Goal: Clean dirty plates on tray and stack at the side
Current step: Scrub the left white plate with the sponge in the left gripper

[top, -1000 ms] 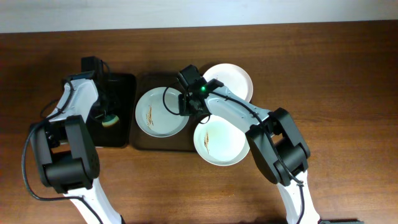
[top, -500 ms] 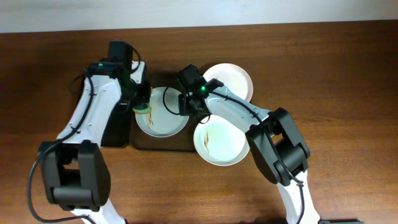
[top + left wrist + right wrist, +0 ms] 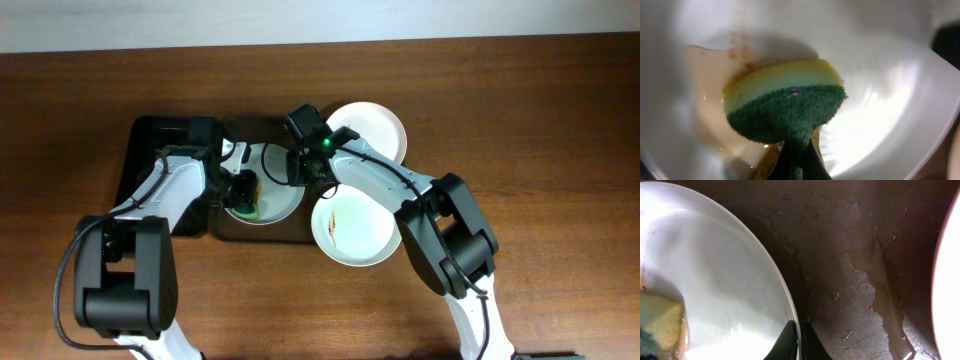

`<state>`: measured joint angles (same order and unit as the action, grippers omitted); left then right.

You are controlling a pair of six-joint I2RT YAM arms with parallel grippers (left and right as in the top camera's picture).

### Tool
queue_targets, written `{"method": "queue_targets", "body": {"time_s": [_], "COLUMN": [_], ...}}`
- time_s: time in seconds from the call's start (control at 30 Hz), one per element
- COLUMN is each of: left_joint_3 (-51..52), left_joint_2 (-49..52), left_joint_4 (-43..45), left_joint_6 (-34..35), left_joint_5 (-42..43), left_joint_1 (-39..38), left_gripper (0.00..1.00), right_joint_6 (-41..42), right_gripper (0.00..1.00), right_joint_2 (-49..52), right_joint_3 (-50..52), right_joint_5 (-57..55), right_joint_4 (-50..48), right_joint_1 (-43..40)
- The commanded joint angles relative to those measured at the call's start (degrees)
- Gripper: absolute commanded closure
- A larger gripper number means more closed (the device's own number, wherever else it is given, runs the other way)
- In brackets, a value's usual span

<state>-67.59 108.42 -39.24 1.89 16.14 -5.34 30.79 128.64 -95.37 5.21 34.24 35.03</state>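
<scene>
On the dark brown tray (image 3: 850,270) at the middle of the counter (image 3: 540,120), the left fingers (image 3: 790,162) pinch a yellow-and-green sponge (image 3: 785,105) by its lower edge and press it into the scrubbed plate (image 3: 280,203). The right fingers (image 3: 786,344) are closed on that plate's rim at its right side. A wet brown film lies in the plate around the sponge.

Two more dirty plates wait to the right. A near plate (image 3: 352,230) with an orange-brown streak overhangs the tray's right edge, and a far plate (image 3: 372,128) sits at the tray's far right corner, partly under the right arm. A narrower black tray (image 3: 150,150) sits just to the left. Nothing is stacked at the side yet.

The weak point looks to be the rim grip, a thin pinch on a smooth and probably wet edge. A hard sideways scrub could twist the plate out of it or shove it into the near plate close by. The sponge is caught only by a narrow strip, so heavy pressure might fold it or pull it free. Whether the plate lies flat or tipped cannot be told; a tilt would let dirty water run onto the tray.
</scene>
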Motion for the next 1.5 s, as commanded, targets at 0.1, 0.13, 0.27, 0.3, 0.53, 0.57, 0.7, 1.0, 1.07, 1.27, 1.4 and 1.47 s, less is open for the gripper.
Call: {"method": "queue_targets", "body": {"time_s": [0.1,0.13,0.27,0.3,0.53,0.57,0.7,1.0,1.07,1.27,1.4,1.47], "left_joint_3": [1.4,1.4,1.4,1.4,1.4,1.4,1.4,1.4,1.4,-3.5,-16.8,-23.2], "left_joint_2": [0.1,0.3,0.4,0.4,0.4,0.4,0.6,0.6,0.6,0.5,0.5,0.5], "left_joint_4": [13.1,14.8,10.2,5.7,-1.6,1.4,10.3,-4.5,-3.3,7.6,-6.6,-12.2], "left_joint_6": [2.0,2.0,4.0,4.1,-3.0,-2.6,4.5,8.0,2.0,5.6,5.3,5.3], "left_joint_5": [-5.9,-8.5,-17.5,-17.2,14.0,14.9,-4.4,-8.7,6.9,10.2,10.0,10.0], "left_joint_1": [-0.3,-0.3,-0.1,-0.1,-0.2,-0.2,-0.1,-0.3,-0.4,3.7,8.3,9.7], "left_gripper": [0.99,0.99,0.99,0.99,0.99,0.99,0.99,0.99,0.99,0.99,0.99,0.99], "right_joint_6": [-0.3,-0.3,-0.3,-0.3,-0.3,-0.3,-0.3,-0.3,-0.3,-0.3,-0.3,-1.9], "right_gripper": [0.96,0.96,0.96,0.96,0.96,0.96,0.96,0.96,0.96,0.96,0.96,0.96], "right_joint_2": [2.2,2.2,2.2,2.2,2.2,2.2,2.2,2.2,2.2,2.2,1.8,-0.7], "right_joint_3": [0.3,0.3,0.3,0.3,0.3,0.3,0.3,0.3,0.3,0.3,-0.6,-1.9], "right_joint_5": [0.1,0.1,0.1,0.1,0.2,0.2,0.2,0.2,0.4,0.3,0.7,0.7], "right_joint_4": [0.4,0.4,0.4,0.4,-0.2,-0.1,0.0,0.2,0.2,0.3,1.4,3.3], "right_joint_1": [0.1,0.1,0.0,0.1,0.1,0.1,0.1,0.1,0.1,0.1,-0.4,-1.1]}}
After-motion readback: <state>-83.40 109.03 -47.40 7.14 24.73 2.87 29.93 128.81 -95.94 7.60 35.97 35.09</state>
